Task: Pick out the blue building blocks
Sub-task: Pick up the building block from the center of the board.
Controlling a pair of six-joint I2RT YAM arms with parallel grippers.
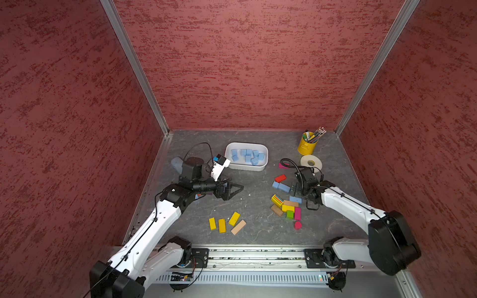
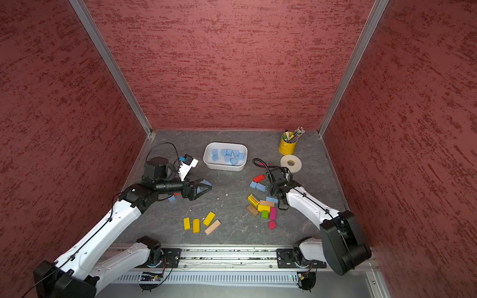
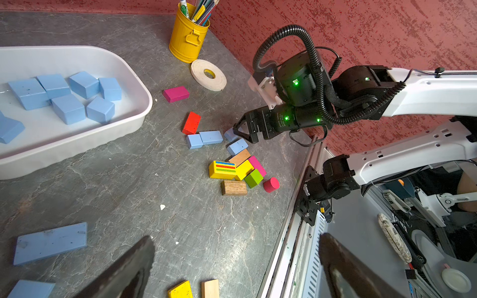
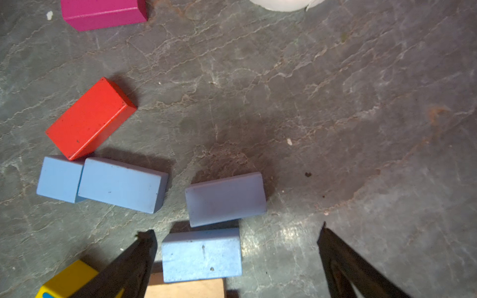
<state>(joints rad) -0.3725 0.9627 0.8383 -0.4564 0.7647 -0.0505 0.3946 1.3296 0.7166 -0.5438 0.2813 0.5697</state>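
Bracketing one blue brick (image 4: 201,254) with right tool (image 4: 236,231), released wide; lying lengthwise across the gap on bench (image 4: 335,103). Leaving more blue building blocks (image 4: 121,184) just beyond, others in white tray (image 1: 246,144). Holding nothing in left tool (image 1: 235,192), released, farther off.

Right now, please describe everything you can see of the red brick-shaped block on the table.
The red block is a flat rectangular brick, painted bright red with a slight sheen and a few dark specks. It lies flat on the grey table, skewed and unheld. One corner meets a small blue cube; whether it rests on the cube I cannot tell. The magenta block lies apart from it.
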